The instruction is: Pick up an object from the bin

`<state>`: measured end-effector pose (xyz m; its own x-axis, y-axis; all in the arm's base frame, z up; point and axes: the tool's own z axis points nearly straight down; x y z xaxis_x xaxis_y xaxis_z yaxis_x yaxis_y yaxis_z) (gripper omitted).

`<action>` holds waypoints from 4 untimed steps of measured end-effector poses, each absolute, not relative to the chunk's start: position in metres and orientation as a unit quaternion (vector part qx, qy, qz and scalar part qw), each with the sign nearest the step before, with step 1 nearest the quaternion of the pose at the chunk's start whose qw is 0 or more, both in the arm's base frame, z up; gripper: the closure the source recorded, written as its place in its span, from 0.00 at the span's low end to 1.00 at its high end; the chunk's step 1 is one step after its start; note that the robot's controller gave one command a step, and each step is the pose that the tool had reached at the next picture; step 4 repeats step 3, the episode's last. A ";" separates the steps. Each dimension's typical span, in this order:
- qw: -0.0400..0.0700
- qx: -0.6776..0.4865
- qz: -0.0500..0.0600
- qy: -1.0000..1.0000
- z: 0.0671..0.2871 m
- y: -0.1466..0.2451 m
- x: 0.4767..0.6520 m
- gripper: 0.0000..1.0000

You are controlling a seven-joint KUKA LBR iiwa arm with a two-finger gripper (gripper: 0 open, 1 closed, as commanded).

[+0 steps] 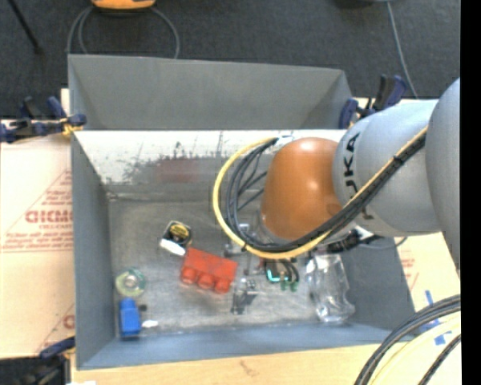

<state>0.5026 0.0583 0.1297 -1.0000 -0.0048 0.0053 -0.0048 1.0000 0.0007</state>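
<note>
My gripper (pixel 243 293) hangs low in the middle of the bin, under the arm's orange cover, close to the floor. A red block with rounded studs (pixel 208 271) lies flat just to its left, right beside it. A small green thing (pixel 286 278) sits right of the gripper, partly hidden by the arm. A clear plastic piece (pixel 331 297) lies further right, near the bin's front right corner.
A small yellow, black and white thing (pixel 175 236) lies left of centre. By the front left corner are a clear round cap (pixel 131 281) and a blue piece (pixel 129 318). The arm and its cables cover the bin's right half.
</note>
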 end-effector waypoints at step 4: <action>-0.006 -0.058 -0.001 -0.998 0.226 0.069 0.552 1.00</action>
